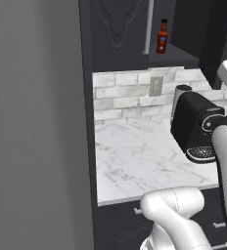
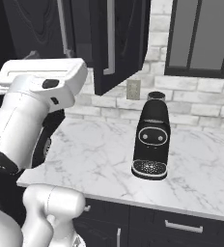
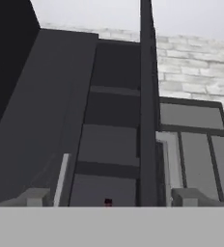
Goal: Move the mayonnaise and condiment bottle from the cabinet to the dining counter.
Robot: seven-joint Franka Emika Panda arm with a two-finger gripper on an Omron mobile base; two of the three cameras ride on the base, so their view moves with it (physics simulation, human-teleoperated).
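The condiment bottle (image 1: 162, 36) stood upright on a shelf inside the open cabinet (image 1: 120, 24), near the top middle of the left base view, with a door's bar handle just to its left. I saw no mayonnaise jar beside it. In the hand view the camera looked up into the cabinet's dark shelves, and a speck of red with a dark top at the bottom middle was probably that same bottle (image 3: 108, 202). The fingers (image 3: 36, 197) showed as two grey tips far apart at the lower left and lower right of that view, spread wide with nothing between them. Below, a black coffee machine (image 2: 151, 140) sat on the marble desk (image 2: 99, 159) at the centre of the right base view. To my eye the bottle looked small, light and rigid, with smooth sides that could slip; being tall and slim, it might tip at a nudge. I would take it round the body, about mid-height below the neck, squeezing squarely from both sides.
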